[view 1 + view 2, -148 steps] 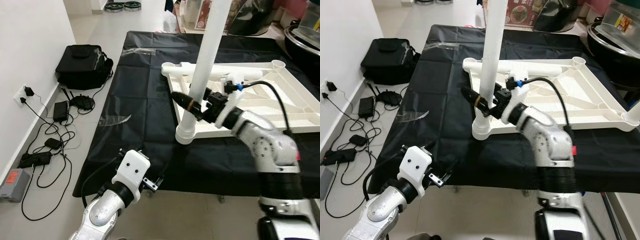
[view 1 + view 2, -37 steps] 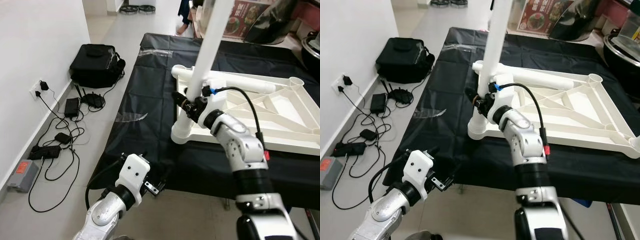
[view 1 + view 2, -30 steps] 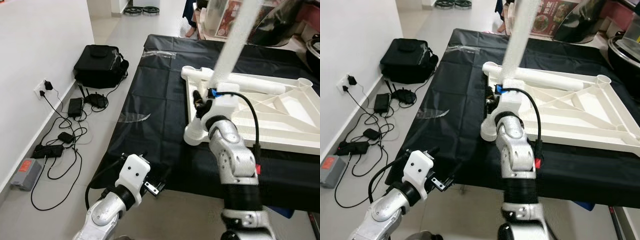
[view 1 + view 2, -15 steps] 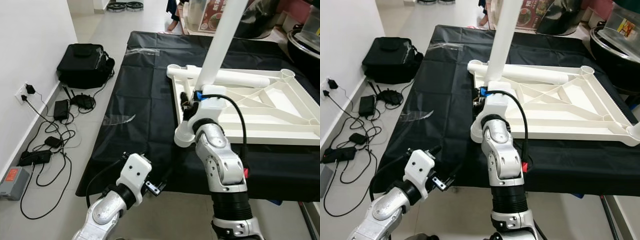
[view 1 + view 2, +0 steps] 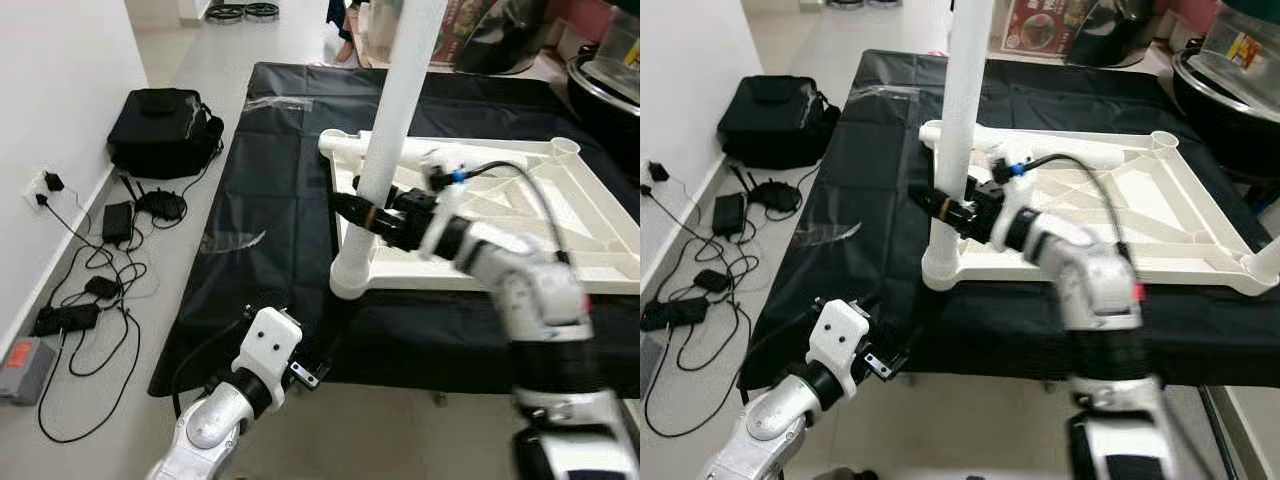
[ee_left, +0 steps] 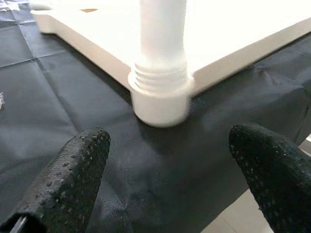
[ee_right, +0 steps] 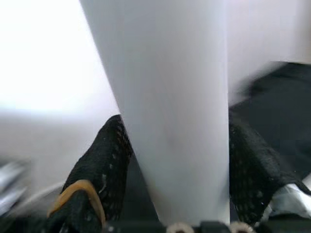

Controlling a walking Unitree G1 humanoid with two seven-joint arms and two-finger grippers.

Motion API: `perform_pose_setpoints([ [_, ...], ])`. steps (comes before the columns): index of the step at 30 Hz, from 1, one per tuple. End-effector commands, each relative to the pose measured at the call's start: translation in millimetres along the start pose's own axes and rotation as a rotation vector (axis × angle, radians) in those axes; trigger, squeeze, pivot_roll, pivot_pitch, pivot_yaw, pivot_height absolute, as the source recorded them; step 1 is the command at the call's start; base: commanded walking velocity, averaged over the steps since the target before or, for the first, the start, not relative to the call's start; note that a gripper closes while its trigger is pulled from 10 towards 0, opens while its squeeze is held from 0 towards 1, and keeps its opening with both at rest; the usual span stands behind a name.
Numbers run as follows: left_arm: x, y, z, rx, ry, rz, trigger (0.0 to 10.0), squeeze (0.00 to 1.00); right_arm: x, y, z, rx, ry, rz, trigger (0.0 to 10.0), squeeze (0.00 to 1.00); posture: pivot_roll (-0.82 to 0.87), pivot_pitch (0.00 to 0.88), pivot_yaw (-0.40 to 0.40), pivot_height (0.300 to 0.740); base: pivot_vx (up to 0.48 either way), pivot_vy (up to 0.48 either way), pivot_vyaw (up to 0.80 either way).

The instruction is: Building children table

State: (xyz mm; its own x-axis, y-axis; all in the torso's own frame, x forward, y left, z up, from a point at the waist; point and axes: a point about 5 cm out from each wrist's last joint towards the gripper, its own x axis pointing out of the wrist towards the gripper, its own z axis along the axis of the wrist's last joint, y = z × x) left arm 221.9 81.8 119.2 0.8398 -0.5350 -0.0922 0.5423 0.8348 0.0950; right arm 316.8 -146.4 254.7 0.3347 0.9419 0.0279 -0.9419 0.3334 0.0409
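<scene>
The right end effector point(image 5: 372, 216) is closed around the white table leg point(image 5: 392, 120), one black finger point(image 7: 99, 170) on each side of the tube, a little above the corner socket point(image 5: 350, 275). The leg stands upright in that socket, at the near left corner of the upturned white tabletop frame point(image 5: 520, 215). The frame lies flat on the black-covered bench point(image 5: 270, 190). In the left wrist view, thread rings show at the foot of the leg above the socket collar, so the leg does not look fully seated.

The left end effector point(image 6: 165, 170) hangs low over the bench top near its near edge, in front of the socket, fingers spread wide and holding nothing.

Judged risks: nothing holds the frame down, so torque from turning the leg could swing it across the slick black cover instead of driving the thread home. The grasp is low on a long smooth tube; the fingers may slip around it, or a sideways push could tilt the leg and cross the thread.

On the floor left of the bench lie a black bag point(image 5: 165, 130) and loose cables point(image 5: 95, 290).
</scene>
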Motion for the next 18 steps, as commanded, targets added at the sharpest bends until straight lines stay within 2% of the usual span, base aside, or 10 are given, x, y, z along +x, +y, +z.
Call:
perform_pose_setpoints([
  [1,-0.6,-1.8,-5,0.008,0.02,0.0,10.0,0.0,10.5,12.2,-2,0.012,0.018,0.21,10.0,0.0,0.15,0.077,-0.095,0.74,0.0,0.0,0.0],
  [7,-1.3,-3.1,-5,0.009,0.021,0.001,10.0,0.0,13.9,9.7,-3,0.031,0.034,0.356,10.0,0.0,0.16,0.075,-0.096,0.74,0.0,0.0,0.0],
  [13,-1.9,-3.5,-5,0.007,0.021,0.002,10.0,0.0,23.5,5.9,-5,0.015,0.061,0.362,10.0,0.0,0.16,0.078,-0.1,0.74,0.0,0.0,0.0],
  [14,-2.4,-4.4,-5,0.005,0.022,0.002,10.0,0.0,28.4,3.4,-6,0.026,0.063,0.378,0.0,0.0,0.16,0.077,-0.1,0.74,0.0,0.0,0.0],
  [18,-2.4,-4.9,-5,0.004,0.021,0.002,10.0,0.0,27.0,2.8,-8,0.042,0.06,0.416,0.0,0.0,0.16,0.079,-0.103,0.74,0.0,0.0,0.0],
])
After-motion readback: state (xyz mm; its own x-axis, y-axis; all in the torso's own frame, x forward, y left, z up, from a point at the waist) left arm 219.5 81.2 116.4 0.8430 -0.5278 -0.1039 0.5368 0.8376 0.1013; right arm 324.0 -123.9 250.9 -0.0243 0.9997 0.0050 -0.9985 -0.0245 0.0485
